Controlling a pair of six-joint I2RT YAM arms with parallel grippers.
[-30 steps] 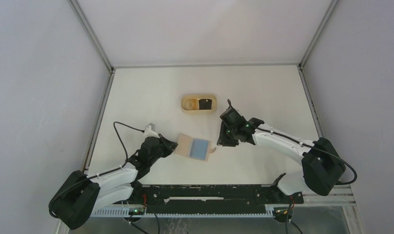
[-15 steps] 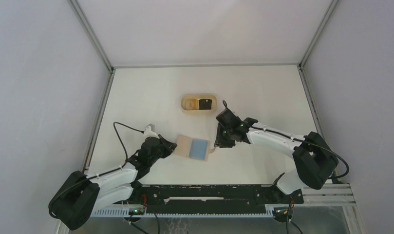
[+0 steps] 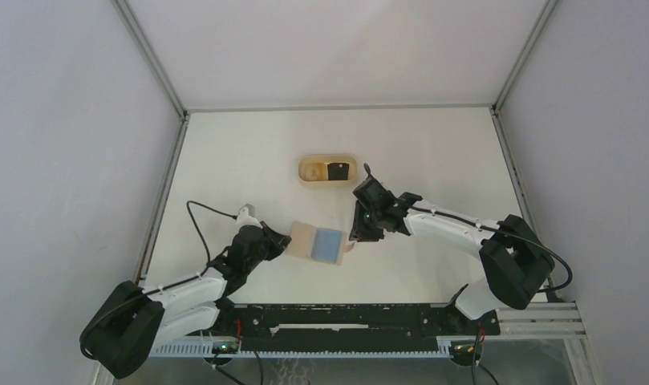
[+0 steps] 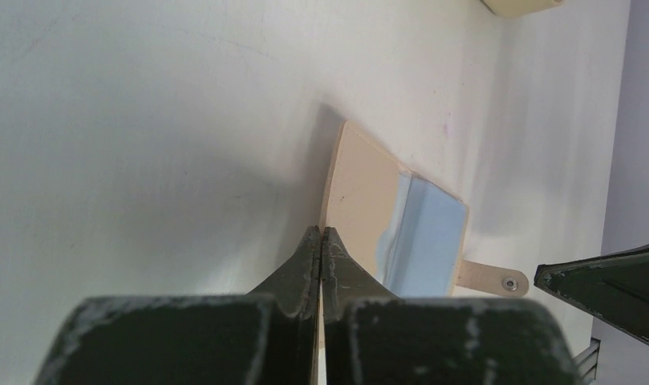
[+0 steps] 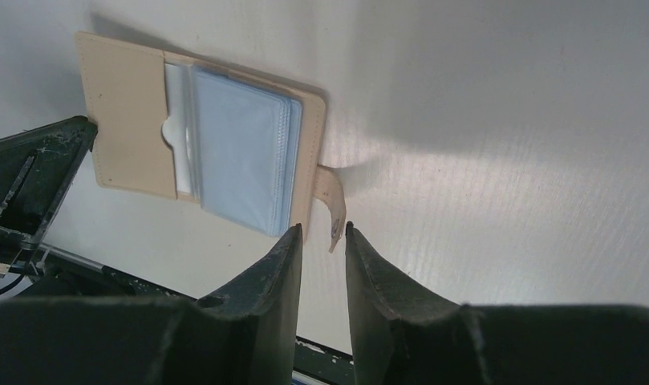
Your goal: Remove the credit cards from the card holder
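The tan card holder (image 3: 304,238) lies open on the table, with a light blue card (image 3: 330,244) in its right half. My left gripper (image 3: 285,241) is shut on the holder's left edge; the left wrist view shows the jaws (image 4: 321,233) pinching the tan edge (image 4: 361,188), with the blue card (image 4: 425,237) beyond. My right gripper (image 3: 358,233) is open with a narrow gap. In the right wrist view, its fingertips (image 5: 321,230) straddle the tip of the holder's strap (image 5: 332,200), beside the blue card (image 5: 241,152). A black card (image 3: 338,171) lies in the tray.
An oval tan tray (image 3: 311,170) stands behind the card holder at mid table. The enclosure's metal frame rails run along the left, right and back table edges. The arms' base rail lies along the near edge.
My right gripper has moved left and down towards the card holder's strap. My left gripper and the card holder have not moved.
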